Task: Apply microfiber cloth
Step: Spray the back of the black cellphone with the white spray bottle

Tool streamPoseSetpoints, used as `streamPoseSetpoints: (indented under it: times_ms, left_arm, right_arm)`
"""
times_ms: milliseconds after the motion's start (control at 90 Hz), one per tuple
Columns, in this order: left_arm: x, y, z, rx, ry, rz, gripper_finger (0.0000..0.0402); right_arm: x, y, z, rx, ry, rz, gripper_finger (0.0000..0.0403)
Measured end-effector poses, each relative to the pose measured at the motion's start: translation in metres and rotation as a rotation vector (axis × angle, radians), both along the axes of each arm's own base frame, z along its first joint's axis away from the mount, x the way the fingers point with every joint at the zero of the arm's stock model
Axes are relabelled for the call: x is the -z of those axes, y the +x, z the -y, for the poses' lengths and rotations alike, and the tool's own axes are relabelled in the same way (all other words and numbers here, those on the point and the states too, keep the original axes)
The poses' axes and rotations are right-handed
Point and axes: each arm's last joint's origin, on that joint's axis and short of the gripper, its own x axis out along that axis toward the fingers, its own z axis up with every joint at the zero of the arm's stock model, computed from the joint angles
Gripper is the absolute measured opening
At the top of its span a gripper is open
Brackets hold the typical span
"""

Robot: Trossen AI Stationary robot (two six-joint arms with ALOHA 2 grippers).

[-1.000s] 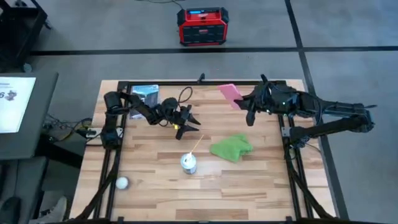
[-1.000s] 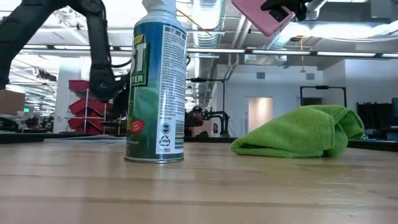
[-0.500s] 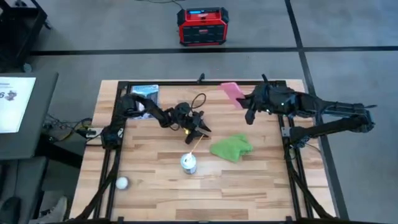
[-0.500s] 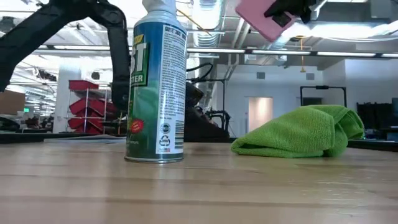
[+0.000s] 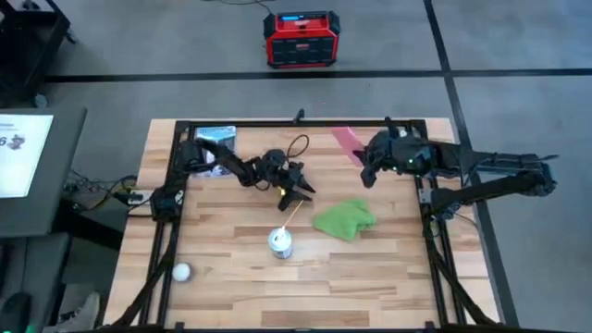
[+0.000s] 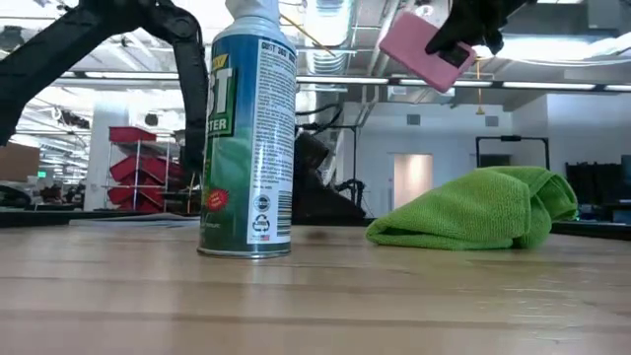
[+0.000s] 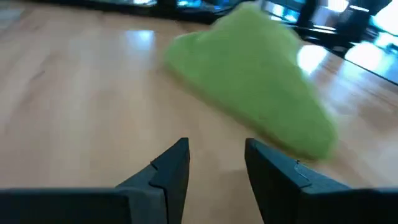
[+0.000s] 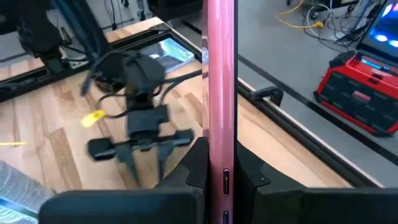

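Observation:
The bright green microfiber cloth (image 5: 344, 219) lies bunched on the wooden table right of centre; in the low view the cloth (image 6: 483, 209) rests flat on its underside. My left gripper (image 5: 301, 188) stands open just left of and beyond it. In the left wrist view the cloth (image 7: 249, 81) fills the space ahead of the gripper (image 7: 214, 168), untouched. My right gripper (image 5: 363, 159) hovers over the far right of the table, shut on a pink-backed phone (image 5: 346, 141). My right gripper pinches the phone's two flat faces (image 8: 221, 158) between its two fingers, near one end. The rest of the phone (image 6: 426, 51) sticks out beyond the fingers toward the table's far left, tilted, lifted clear high above the table.
A spray can (image 5: 280, 242) with a thin straw stands upright near the table's middle, left of the cloth. A white ball (image 5: 182, 272) lies near the front left. A bluish packet (image 5: 217, 139) sits at the far left. A red box (image 5: 298, 39) stands on the floor beyond the table.
My left gripper has moved toward the table's right, closing in on the green cloth, and stays open. My right gripper has shifted slightly right and turned, so the phone now tilts more steeply.

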Motion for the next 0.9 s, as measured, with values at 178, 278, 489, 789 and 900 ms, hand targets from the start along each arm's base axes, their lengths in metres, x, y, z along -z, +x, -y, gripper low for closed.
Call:
streamPoseSetpoints:
  times_ms: [178, 278, 489, 789, 900]
  left_arm:
    - [-0.019, -0.029, -0.025, -0.065, -0.041, 0.0, 0.0125]
    - [-0.042, -0.053, -0.034, -0.164, 0.011, -0.031, 0.0102]
    - [-0.108, -0.096, -0.016, -0.289, 0.203, -0.114, 0.0009]
    - [-0.178, -0.122, 0.039, -0.3, 0.327, -0.037, 0.0]
    - [-0.192, -0.124, 0.06, -0.31, 0.372, -0.108, 0.0]
  right_arm:
    - [0.002, -0.001, -0.004, 0.007, -0.004, -0.019, 0.0014]
    - [0.003, -0.002, -0.006, 0.027, -0.007, -0.031, 0.0014]
    - [0.036, 0.002, -0.006, 0.112, 0.011, -0.052, 0.0014]
    - [0.103, 0.012, -0.01, 0.076, 0.025, 0.107, 0.0014]
    - [0.117, 0.017, -0.01, 0.073, 0.025, 0.103, 0.0014]
